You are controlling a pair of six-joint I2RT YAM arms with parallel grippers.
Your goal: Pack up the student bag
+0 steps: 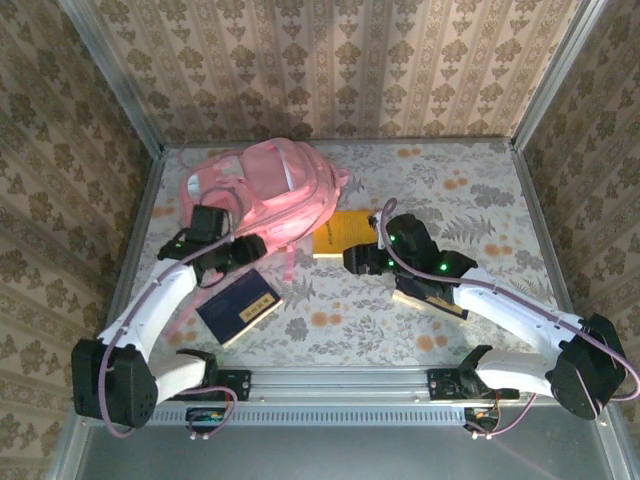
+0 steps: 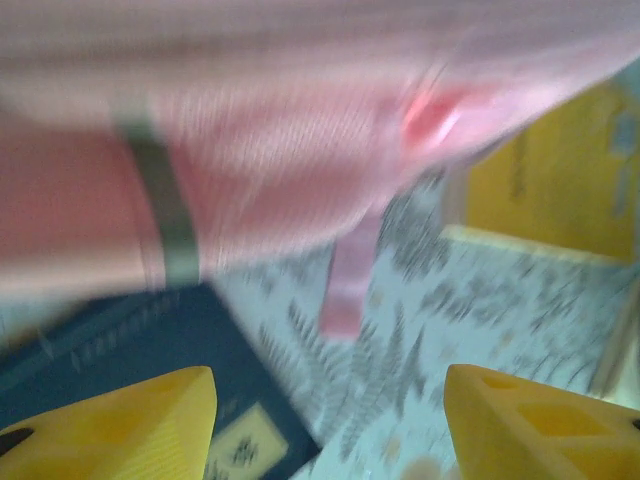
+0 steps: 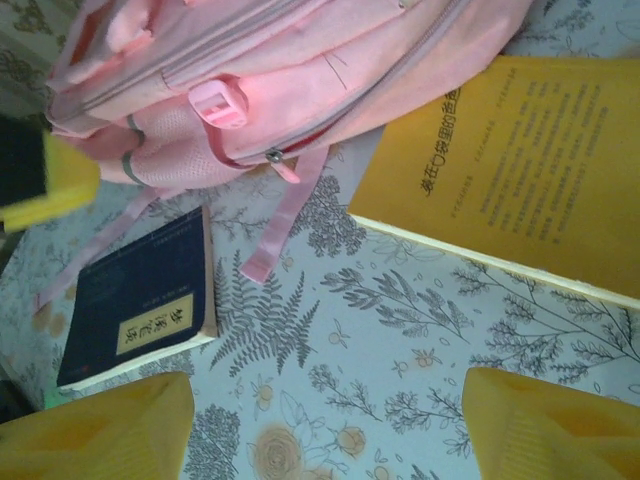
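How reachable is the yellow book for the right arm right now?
Probably yes. The right claw hangs open close beside the yellow book, which lies flat on the table with its cover bare. The student bag crowds only one edge, so the near side looks free.

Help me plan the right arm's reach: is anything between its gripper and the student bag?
Nothing but the bag's own strap, lying on the table between the right gripper and the student bag. The yellow book and navy book flank that path.
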